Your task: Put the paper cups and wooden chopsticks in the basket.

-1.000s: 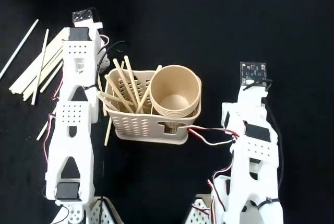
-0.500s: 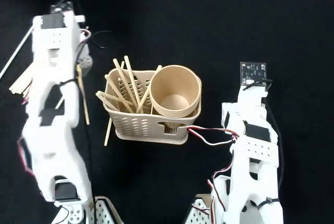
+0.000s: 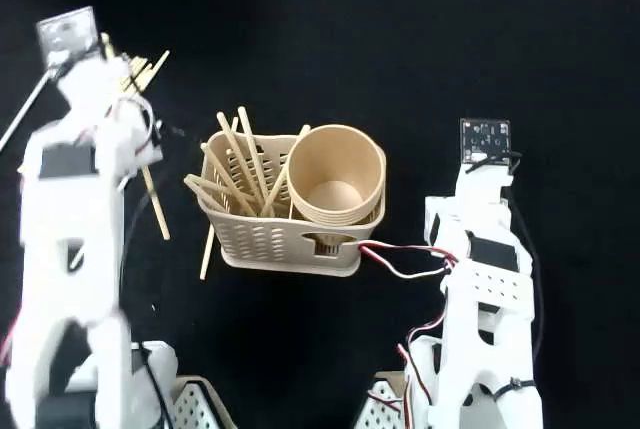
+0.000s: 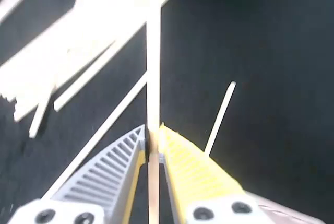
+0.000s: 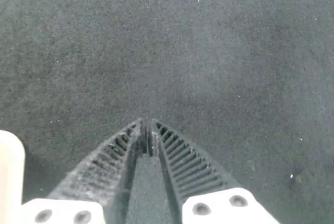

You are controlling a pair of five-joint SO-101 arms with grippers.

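— When we look along the left gripper (image 4: 152, 130), what do we find in it?

— One chopstick (image 4: 153, 51). The two jaws are pressed against it from either side. It runs straight out ahead of the tips and also back between the jaws toward the wrist.

— And the pile (image 4: 73, 57) of loose ones?

— We see it ahead of that gripper, off to the grey jaw's side, lying on the black cloth (image 4: 271, 36) apart from the tips. The pinched chopstick crosses in front of the pile's far end. A lone stick (image 4: 219, 117) lies on the yellow jaw's side, just beyond that jaw.

— Where do we place the basket (image 3: 290, 244)?

— From above it sits between the two arms. The cups (image 3: 335, 184) stand in the half nearer the right arm, and a bundle (image 3: 238, 161) of chopsticks leans in the half nearer the left arm. A spare stick (image 3: 207, 252) lies on the cloth just beside the basket wall, on the left arm's side. A slanting stick (image 3: 157, 207) shows next to the left arm, and we cannot tell whether it is the pinched one.

— And the right gripper (image 5: 146, 125)?

— Its jaws are closed tip to tip with nothing between them, over bare cloth, on the cups' side of the basket.
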